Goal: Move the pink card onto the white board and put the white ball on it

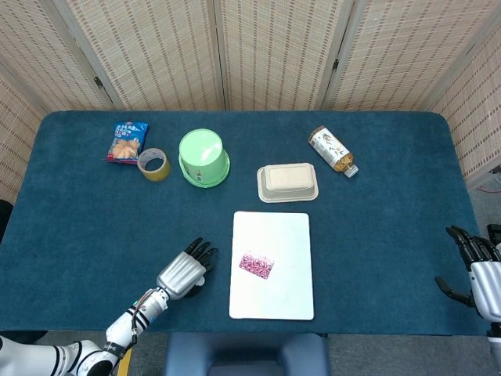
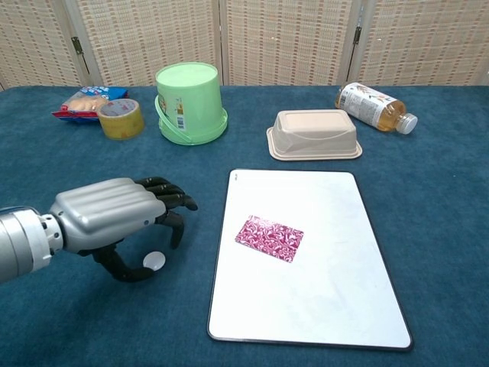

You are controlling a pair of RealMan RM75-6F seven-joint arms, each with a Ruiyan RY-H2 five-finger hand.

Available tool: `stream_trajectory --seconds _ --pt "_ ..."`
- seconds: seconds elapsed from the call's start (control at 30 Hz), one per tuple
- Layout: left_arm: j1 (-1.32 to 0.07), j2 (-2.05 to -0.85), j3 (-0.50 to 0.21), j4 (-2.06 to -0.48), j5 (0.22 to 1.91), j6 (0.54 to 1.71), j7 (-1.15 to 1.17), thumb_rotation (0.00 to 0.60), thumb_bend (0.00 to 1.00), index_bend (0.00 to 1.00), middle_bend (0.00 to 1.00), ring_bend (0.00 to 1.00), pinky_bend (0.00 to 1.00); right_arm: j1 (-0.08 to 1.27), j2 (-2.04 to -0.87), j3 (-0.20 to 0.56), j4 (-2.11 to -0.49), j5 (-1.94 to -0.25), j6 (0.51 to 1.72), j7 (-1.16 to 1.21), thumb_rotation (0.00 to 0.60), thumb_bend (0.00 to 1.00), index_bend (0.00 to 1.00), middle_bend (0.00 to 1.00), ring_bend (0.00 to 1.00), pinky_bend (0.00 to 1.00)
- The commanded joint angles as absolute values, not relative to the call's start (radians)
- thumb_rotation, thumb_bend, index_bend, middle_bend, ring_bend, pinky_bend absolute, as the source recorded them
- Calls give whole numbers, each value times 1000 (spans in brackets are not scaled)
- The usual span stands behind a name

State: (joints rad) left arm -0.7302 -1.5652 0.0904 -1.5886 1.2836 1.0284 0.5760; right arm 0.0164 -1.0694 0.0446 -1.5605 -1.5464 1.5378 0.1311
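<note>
The pink patterned card (image 2: 268,238) (image 1: 256,265) lies flat on the white board (image 2: 321,298) (image 1: 286,235), left of its middle. The small white ball (image 2: 155,261) rests on the blue cloth left of the board. My left hand (image 2: 122,218) (image 1: 184,270) hovers over the ball, dark fingers arched above it and the thumb curled on its near side; nothing is held. In the head view the ball shows at the hand's right edge. My right hand (image 1: 476,266) stays at the table's far right edge, fingers apart and empty.
Along the back stand an upturned green bucket (image 2: 189,103), a yellow tape roll (image 2: 121,118), a snack packet (image 2: 82,101), a beige lidded box (image 2: 313,134) and a lying bottle (image 2: 374,105). The table's front edge runs close behind my left hand.
</note>
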Motion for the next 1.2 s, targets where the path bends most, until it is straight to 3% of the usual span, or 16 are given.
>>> stream_trajectory --seconds 0.03,1.2 --pt "-726 -1567 86 -1584 1284 1023 575 600 357 435 142 81 0 17 -1069 45 -1562 -1547 1538 130 600 245 105 150 202 157" --pt "-692 -1570 47 -1561 1301 977 565 600 384 464 142 81 0 16 -1067 44 -1570 -1544 1537 121 600 245 105 150 202 157"
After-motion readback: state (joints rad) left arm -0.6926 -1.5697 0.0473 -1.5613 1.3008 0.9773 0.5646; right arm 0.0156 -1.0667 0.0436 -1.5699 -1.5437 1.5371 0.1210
